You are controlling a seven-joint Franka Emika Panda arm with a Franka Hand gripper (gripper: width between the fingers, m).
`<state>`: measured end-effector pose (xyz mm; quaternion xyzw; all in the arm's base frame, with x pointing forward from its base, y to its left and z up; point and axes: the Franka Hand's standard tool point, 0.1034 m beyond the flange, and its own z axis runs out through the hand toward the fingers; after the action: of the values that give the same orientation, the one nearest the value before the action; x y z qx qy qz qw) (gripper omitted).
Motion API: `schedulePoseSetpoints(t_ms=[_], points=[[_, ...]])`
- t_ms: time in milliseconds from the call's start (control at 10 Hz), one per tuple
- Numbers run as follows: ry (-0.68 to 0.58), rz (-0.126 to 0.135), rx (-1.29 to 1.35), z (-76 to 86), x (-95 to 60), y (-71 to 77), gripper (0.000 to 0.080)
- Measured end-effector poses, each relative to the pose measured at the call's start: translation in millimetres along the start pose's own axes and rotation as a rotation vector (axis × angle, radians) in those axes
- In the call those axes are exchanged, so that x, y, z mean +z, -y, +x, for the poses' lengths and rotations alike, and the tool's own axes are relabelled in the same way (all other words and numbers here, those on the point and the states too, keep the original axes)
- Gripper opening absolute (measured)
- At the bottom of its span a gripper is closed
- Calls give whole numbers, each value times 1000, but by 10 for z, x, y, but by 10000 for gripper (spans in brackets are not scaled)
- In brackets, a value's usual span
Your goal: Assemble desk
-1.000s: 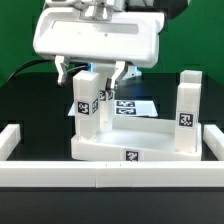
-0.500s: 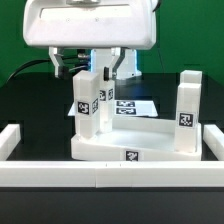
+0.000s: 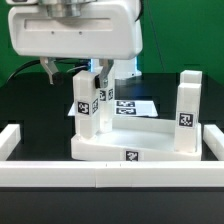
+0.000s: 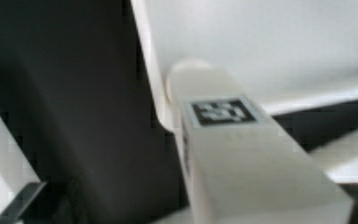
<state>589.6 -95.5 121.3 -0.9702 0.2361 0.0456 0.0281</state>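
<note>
The desk panel [image 3: 135,143] lies flat on the black table, its rim tag facing front. Four white tagged leg posts stand upright on it: one at the front left [image 3: 86,108], one just behind it [image 3: 106,95], two at the right [image 3: 186,112]. My gripper [image 3: 77,73] hangs open just above the front-left post, with one dark finger on each side of the post's top and holding nothing. In the wrist view a tagged post [image 4: 226,125] fills the middle, with a dark fingertip [image 4: 23,198] at each bottom corner.
A long low white rail with L-shaped ends [image 3: 100,176] runs across the front. The marker board [image 3: 133,105] lies flat behind the panel. The black tabletop [image 3: 30,105] shows at the exterior view's left.
My gripper has moved toward the exterior view's left, from over the two left posts to over the front-left post. The posts and the panel have not moved.
</note>
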Motion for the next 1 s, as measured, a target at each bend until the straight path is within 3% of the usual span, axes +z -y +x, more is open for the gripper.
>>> schedulePoseSetpoints(t_ms=[100,300,400,500,800,1000], points=[[2,-1,6,-10,6,4,649],[3,-1,52,-12,13,3,342],[3,-1,138,-14,17,7,342],[4,-2,207,-15,20,6,288],[4,-3,374,-18,26,13,288],[3,-5,654,-34,33,63,288]])
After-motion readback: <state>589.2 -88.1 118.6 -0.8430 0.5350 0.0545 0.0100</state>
